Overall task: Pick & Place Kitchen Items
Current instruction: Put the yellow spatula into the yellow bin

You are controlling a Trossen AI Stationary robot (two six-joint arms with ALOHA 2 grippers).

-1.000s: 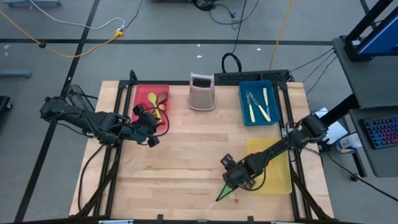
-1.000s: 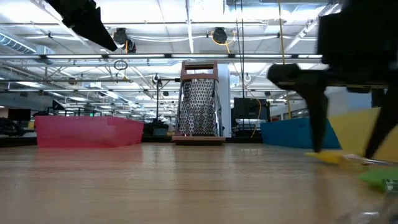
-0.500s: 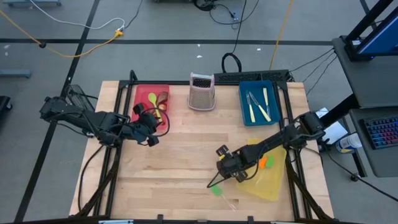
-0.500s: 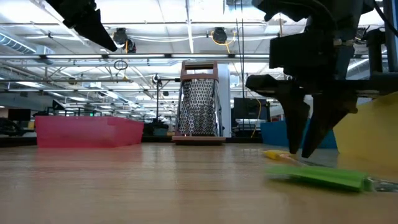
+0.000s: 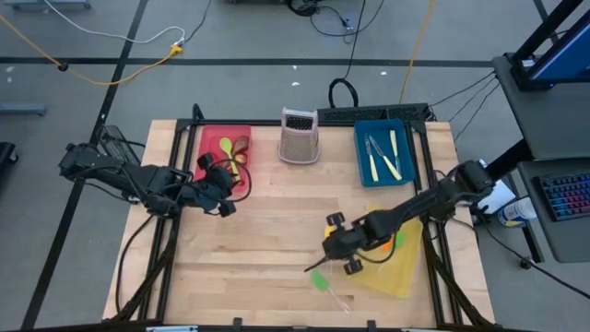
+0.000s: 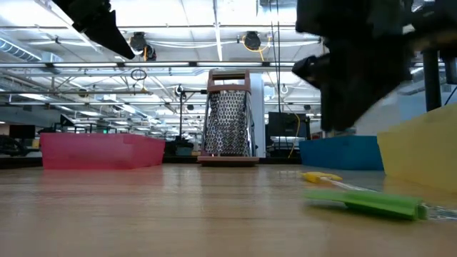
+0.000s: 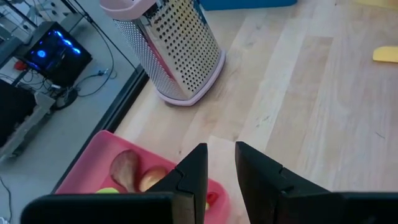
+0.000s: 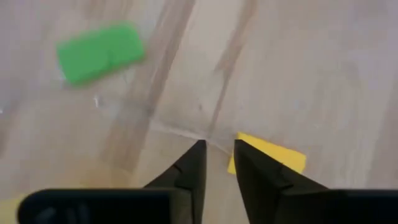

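My right gripper [image 5: 318, 261] [image 8: 219, 146] hangs above the table's near middle, its fingers a narrow gap apart with nothing between them. A yellow-headed spatula [image 6: 321, 177] [image 8: 268, 155] lies flat on the wood under it, its clear handle [image 8: 180, 132] running off past the fingertips. A green-headed spatula [image 5: 320, 280] [image 6: 368, 203] lies nearer the front edge. My left gripper [image 5: 227, 205] [image 7: 221, 155] waits beside the red tray [image 5: 210, 138], slightly open and empty.
The yellow tray [image 5: 392, 277] [image 6: 421, 153] sits skewed under my right arm, with an orange-headed utensil [image 5: 389, 242] on it. Spoons [image 5: 230, 148] lie in the red tray. The blue tray [image 5: 406, 171] holds knives [image 5: 378, 159]. The metal grater [image 5: 299, 136] stands at the far middle.
My right gripper has drawn its fingers from wide apart to a narrow gap, rolled, and risen from the table. The yellow tray has been pushed askew. The green and yellow spatulas have slid toward the table's left and now lie still.
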